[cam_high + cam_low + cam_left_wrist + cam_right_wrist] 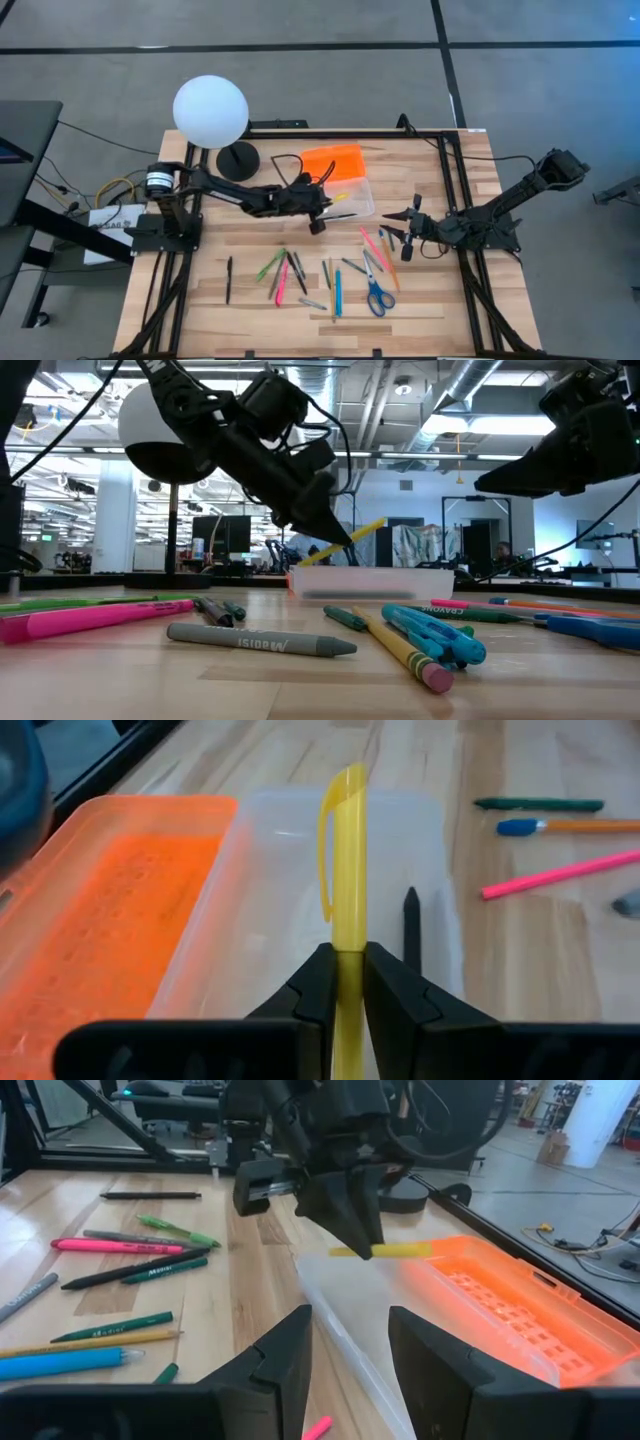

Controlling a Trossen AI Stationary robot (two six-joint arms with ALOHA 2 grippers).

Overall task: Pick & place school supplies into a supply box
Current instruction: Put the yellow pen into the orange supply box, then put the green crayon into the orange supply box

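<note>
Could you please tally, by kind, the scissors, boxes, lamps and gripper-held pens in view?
Scissors: 1
Supply box: 1
Globe lamp: 1
Yellow pen, held in the left gripper: 1
Total: 4

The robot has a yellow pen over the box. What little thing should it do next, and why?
Probably lower the pen a bit and open the jaws. The left gripper is shut on the yellow pen, which hangs over the clear box. The orange lid is folded open to the side, so nothing blocks the drop. The right gripper waits nearby, jaws open and empty.
</note>
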